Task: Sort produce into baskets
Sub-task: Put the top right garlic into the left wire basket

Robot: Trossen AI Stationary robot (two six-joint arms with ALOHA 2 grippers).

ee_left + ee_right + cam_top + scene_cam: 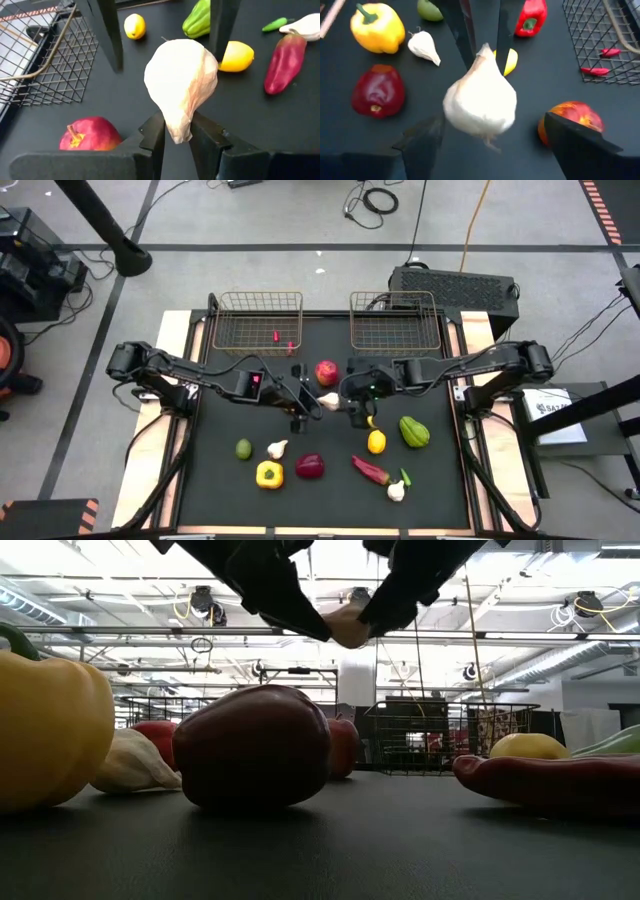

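Observation:
A white garlic bulb [328, 400] hangs above the middle of the black table, also visible in the low view [348, 630]. My left gripper [306, 402] is shut on it from the left. My right gripper [350, 402] faces it from the right and is open, with one finger [422, 142] on each side of the bulb's round end [480, 107], clear of it. The two wire baskets [258, 320] [393, 320] stand at the far edge. The left one holds two red chillies [282, 340]. My left gripper pinches the garlic's narrow stem end [177, 131] between its two fingers [152, 137]. The fingers come slanting down from the table's left. The garlic is lifted clear of the table, its round end sticking out past the fingertips toward my right gripper.
A red apple [326, 372] lies just beyond the grippers. Nearer lie a lime [243, 448], another garlic [277, 448], a yellow pepper [269, 474], a dark red apple [310, 467], a lemon [376, 442], a green pepper [414, 431] and a red chilli [370, 470].

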